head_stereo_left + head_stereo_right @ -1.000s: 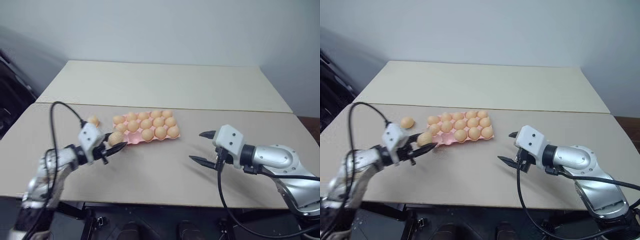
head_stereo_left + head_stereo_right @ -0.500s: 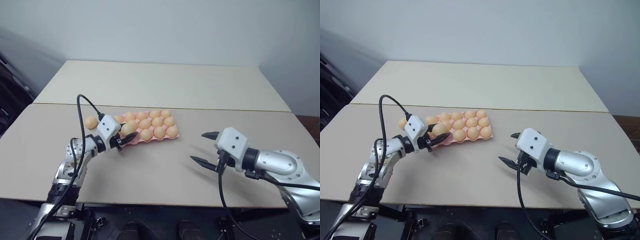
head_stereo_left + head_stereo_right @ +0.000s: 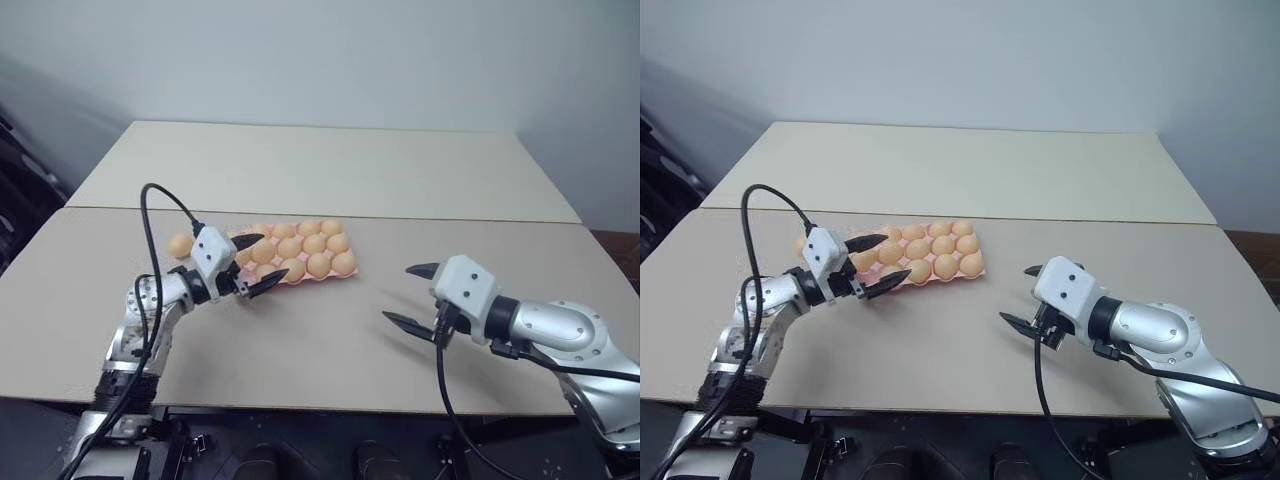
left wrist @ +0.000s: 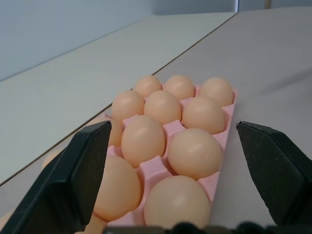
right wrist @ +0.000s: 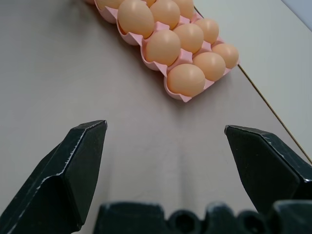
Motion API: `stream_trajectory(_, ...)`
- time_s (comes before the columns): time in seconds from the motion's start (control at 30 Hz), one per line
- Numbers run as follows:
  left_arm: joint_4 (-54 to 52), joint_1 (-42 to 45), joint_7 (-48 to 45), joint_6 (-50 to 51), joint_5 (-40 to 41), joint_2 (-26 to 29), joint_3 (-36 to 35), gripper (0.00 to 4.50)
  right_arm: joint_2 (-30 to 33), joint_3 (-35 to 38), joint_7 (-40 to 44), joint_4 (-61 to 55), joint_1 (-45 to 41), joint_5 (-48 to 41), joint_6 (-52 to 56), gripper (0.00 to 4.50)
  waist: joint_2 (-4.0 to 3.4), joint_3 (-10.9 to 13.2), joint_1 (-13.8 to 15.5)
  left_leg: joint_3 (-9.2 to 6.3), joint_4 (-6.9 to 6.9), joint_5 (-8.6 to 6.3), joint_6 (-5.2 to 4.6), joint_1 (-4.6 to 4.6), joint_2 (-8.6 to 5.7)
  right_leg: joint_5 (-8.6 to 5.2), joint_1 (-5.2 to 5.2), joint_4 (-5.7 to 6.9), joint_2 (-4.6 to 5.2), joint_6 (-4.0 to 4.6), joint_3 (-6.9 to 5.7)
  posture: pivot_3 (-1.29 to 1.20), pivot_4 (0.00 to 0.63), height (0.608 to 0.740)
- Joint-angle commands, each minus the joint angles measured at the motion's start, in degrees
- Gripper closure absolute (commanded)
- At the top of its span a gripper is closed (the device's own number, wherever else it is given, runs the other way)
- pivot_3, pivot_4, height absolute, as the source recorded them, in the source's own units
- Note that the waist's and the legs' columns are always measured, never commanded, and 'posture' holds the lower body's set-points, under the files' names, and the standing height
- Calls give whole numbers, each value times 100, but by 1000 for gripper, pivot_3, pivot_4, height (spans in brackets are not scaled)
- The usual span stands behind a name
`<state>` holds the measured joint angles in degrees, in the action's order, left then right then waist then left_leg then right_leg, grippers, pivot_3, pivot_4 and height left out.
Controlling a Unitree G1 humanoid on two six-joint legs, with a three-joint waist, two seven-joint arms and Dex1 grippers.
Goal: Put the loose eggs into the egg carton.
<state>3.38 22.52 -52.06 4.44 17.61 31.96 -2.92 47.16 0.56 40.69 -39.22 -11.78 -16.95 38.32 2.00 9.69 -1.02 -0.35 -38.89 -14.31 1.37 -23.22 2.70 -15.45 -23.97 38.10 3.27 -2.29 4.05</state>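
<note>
Egg carton (image 3: 296,254) sits mid-table (image 3: 320,340), slightly toward the robot's left, full of eggs (image 3: 318,264) as far as visible. One loose egg (image 3: 180,245) lies on the table just beside the carton's left end, at approx 9 o'clock from it.

L gripper (image 3: 258,259) is at the carton's left end, fingers spread wide, nothing pinched; one finger (image 3: 249,241) is over the carton's far side, the other at the near edge. In the left wrist view the carton (image 4: 222,141) runs away betw. the 2 spread fingers (image 4: 78,175).

R gripper (image 3: 408,296) hovers over bare table at approx 4 o'clock from the carton, well apart from it, fingers spread, empty. Right wrist view shows the carton's end (image 5: 187,97) ahead, beyond the fingers (image 5: 73,161).
</note>
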Motion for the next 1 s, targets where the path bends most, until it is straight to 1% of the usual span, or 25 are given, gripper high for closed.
stream_trajectory(0.03,-688,-331,-172,250,351,301,-310,38,35,79,-4,-107,-20,25,-104,0,0,0,-2,0,0,0,0,0,1,0,0,0,0,0,0,0,150,740)
stream_trajectory(0.17,-1308,-1051,-553,648,780,836,-670,38,42,76,55,-80,-16,12,-156,0,0,0,-11,0,0,0,0,-1,2,0,0,-2,0,0,0,0,150,740)
stream_trajectory(0.27,-1549,-1608,-542,750,899,1112,-1100,38,55,115,162,-61,-23,-50,-241,0,-1,1,-9,1,3,0,0,2,4,0,-1,-2,0,0,0,0,150,740)
stream_trajectory(0.43,-1713,-2524,-476,826,1008,1360,-1981,38,-11,310,458,-69,-91,-375,-459,0,-1,1,0,2,3,0,0,5,5,-1,3,-3,0,0,-2,0,150,740)
stream_trajectory(0.57,-1682,-3157,-341,785,949,1385,-2576,38,-111,577,741,-154,-223,-981,-548,0,-1,1,1,2,5,-1,0,3,5,-1,1,-7,0,0,-2,0,150,740)
stream_trajectory(0.7,-1421,-3239,184,730,679,1293,-2805,38,-94,698,896,-202,-350,-1337,-586,0,-1,0,32,2,4,0,0,9,6,-1,7,-4,0,0,-5,0,150,740)
stream_trajectory(0.77,-1244,-3121,521,778,565,1226,-2846,38,-32,650,951,-168,-397,-1334,-613,0,-1,0,34,2,5,-1,0,16,6,-1,16,-6,0,0,-5,0,150,740)
stream_trajectory(0.87,-1185,-3031,741,837,579,1158,-2893,38,31,536,982,-101,-421,-1225,-672,0,0,0,23,2,6,-1,-1,19,6,-1,23,-11,1,0,-6,0,150,740)
stream_trajectory(1.0,-923,-2629,1178,776,353,1076,-2713,38,52,460,947,-59,-392,-1138,-723,0,0,0,30,2,6,-1,-1,22,6,-1,23,-8,1,0,-6,0,150,740)
